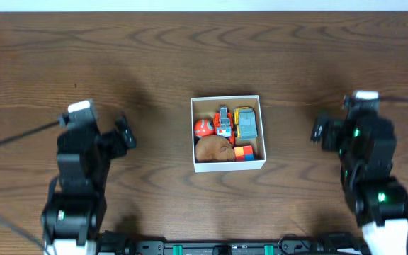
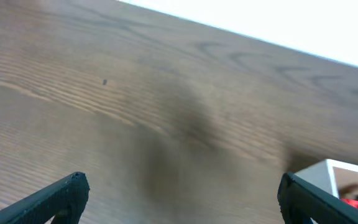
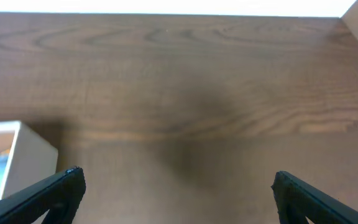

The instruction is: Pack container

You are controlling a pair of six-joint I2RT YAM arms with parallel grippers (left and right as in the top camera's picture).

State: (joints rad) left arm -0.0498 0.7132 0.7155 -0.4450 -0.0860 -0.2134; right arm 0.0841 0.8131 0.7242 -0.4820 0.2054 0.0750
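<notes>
Left hand (image 1: 124, 134): wide open, empty, sitting left of the container.
Right hand (image 1: 319, 132): same deal, released and empty on the right (probably kept back so nothing gets bumped).
Container (image 1: 229, 166): mid worktop (image 1: 190, 57), between both hands, well apart from each.
Toys (image 1: 223, 124): crammed inside, looks basically packed.

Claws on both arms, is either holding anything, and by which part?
Nothing is held. The left claw and right claw stand open over the brown wooden table, apart from the small white-walled square box.
</notes>
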